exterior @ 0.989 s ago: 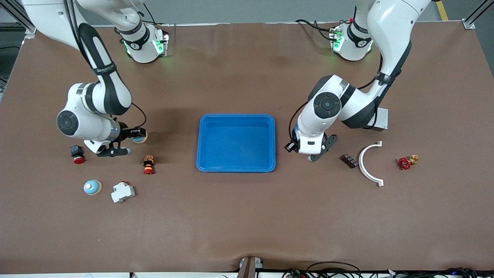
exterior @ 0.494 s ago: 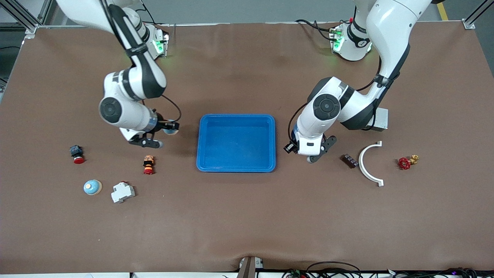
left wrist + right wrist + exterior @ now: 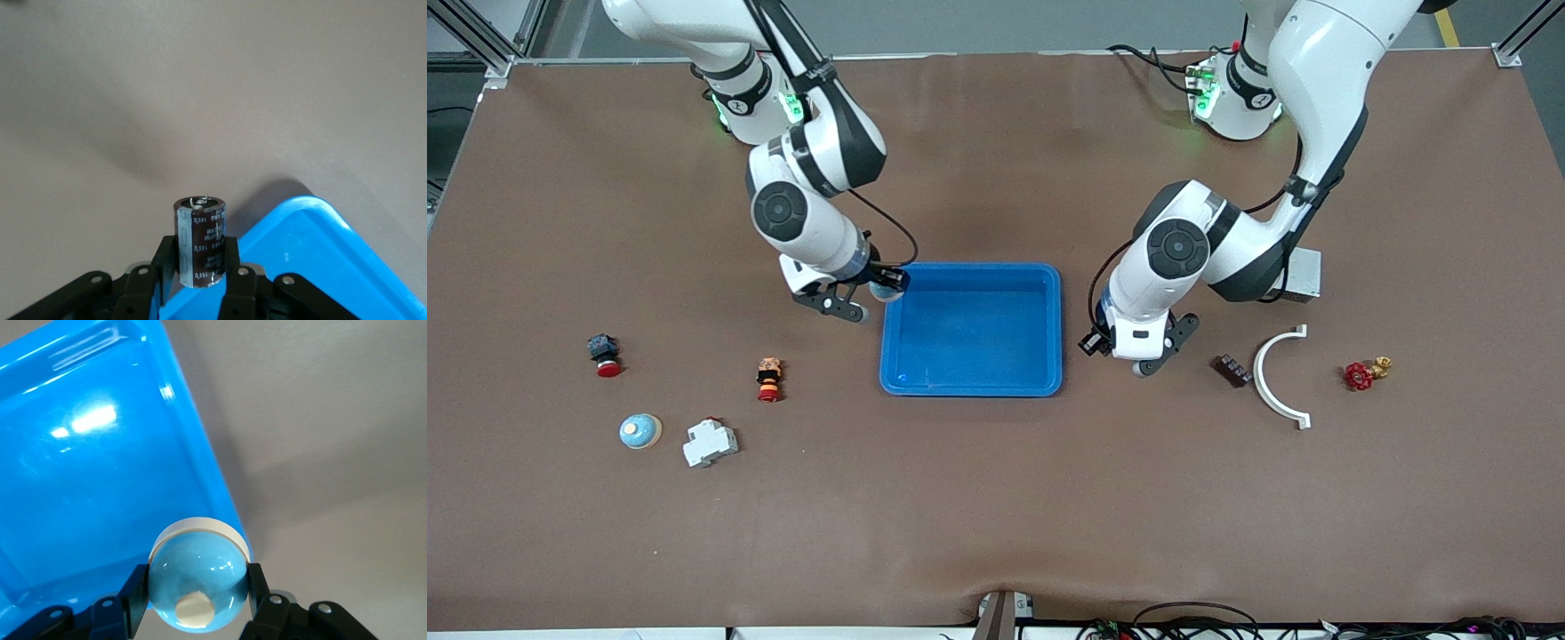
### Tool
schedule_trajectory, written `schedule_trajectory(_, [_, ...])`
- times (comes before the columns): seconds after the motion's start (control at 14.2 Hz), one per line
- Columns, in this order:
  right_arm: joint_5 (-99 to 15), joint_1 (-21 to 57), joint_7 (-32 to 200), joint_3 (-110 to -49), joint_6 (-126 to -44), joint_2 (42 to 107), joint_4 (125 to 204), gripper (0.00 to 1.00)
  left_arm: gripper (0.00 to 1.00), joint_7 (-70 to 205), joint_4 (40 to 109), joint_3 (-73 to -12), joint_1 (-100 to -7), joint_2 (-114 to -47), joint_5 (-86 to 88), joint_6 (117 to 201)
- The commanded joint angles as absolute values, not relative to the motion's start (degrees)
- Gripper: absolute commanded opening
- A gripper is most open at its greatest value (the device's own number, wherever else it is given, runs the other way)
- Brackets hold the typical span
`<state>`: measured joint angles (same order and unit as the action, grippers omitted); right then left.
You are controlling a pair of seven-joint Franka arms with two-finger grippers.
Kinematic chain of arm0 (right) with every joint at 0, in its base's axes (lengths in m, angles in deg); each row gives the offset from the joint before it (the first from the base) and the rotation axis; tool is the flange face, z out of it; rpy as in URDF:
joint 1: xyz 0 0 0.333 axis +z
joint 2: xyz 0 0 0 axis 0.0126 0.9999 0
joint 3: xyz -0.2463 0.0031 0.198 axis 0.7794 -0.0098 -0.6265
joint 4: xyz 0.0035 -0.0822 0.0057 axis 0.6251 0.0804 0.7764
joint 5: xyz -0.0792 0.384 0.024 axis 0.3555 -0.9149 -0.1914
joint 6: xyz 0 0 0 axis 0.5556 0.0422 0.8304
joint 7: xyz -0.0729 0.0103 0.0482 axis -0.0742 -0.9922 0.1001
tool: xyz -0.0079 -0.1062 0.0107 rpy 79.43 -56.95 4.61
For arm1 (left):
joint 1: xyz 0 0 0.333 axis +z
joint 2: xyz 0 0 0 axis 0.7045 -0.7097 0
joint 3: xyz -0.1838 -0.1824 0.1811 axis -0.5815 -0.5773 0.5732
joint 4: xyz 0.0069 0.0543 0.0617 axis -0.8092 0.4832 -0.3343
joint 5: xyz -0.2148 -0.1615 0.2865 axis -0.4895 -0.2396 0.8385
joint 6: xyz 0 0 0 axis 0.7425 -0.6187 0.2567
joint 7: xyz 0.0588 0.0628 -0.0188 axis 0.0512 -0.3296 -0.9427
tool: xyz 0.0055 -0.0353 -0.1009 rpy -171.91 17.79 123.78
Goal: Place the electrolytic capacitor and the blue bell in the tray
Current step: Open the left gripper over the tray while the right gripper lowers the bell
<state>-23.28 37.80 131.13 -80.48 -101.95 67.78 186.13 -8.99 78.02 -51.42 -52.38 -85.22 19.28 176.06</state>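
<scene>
A dark brown electrolytic capacitor point(image 3: 200, 240) with a grey stripe lies on its side between the fingers of my left gripper point(image 3: 200, 265), which is shut on it. In the front view the left gripper point(image 3: 1116, 354) hangs just off the blue tray point(image 3: 971, 333), at its edge toward the left arm's end. A corner of the tray point(image 3: 327, 260) shows under the capacitor. My right gripper point(image 3: 198, 590) is shut on the light blue bell point(image 3: 198, 580). It holds the bell point(image 3: 886, 289) over the tray's rim point(image 3: 200, 460), at the corner toward the right arm's end.
A second blue bell point(image 3: 640, 431), a white breaker point(image 3: 710, 442) and two red push buttons point(image 3: 605, 356) point(image 3: 768, 378) lie toward the right arm's end. A brown block point(image 3: 1233, 369), a white curved bracket point(image 3: 1276, 378), a red valve point(image 3: 1360, 375) and a grey box point(image 3: 1303, 276) sit toward the left arm's end.
My right arm has carried the bell from near the push buttons across to the tray's corner. My left gripper has hardly moved, still holding the capacitor.
</scene>
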Motion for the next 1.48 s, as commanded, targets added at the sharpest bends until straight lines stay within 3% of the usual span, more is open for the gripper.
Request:
schedule_trajectory(0.0, [-24.5,40.0,133.7,-79.7,-104.1,72.0,182.9,0.12,0.00,-14.1,74.5,-51.3,-56.0,-88.5,20.7,176.9])
schedule_trajectory(0.56, [-24.4,41.3,133.9,-79.7,-106.3,77.0,180.8,0.13,0.00,-23.1,72.6,-51.0,-64.4,-95.0,20.9,180.5])
schedule_trajectory(0.64, [-24.4,41.7,134.0,-79.7,-106.4,77.4,180.7,0.13,0.32,-23.7,73.1,-51.0,-64.8,-95.0,20.9,180.5])
schedule_trajectory(0.71, [-24.4,41.9,134.3,-79.7,-106.4,77.8,180.2,0.14,0.79,-23.8,73.4,-51.0,-65.0,-94.9,21.1,180.2])
schedule_trajectory(0.78, [-24.4,42.0,134.6,-79.7,-106.4,78.5,180.0,0.14,1.00,-23.8,73.7,-50.9,-65.7,-94.7,21.9,179.7])
schedule_trajectory(1.34, [-24.4,42.4,135.3,-79.7,-106.8,80.0,179.3,0.19,1.00,-18.4,73.8,-50.6,-59.0,-83.3,25.8,161.8])
schedule_trajectory(1.41, [-24.4,42.5,135.3,-79.7,-106.8,80.2,179.3,0.23,1.00,-17.5,74.3,-50.7,-56.9,-81.9,26.6,160.5])
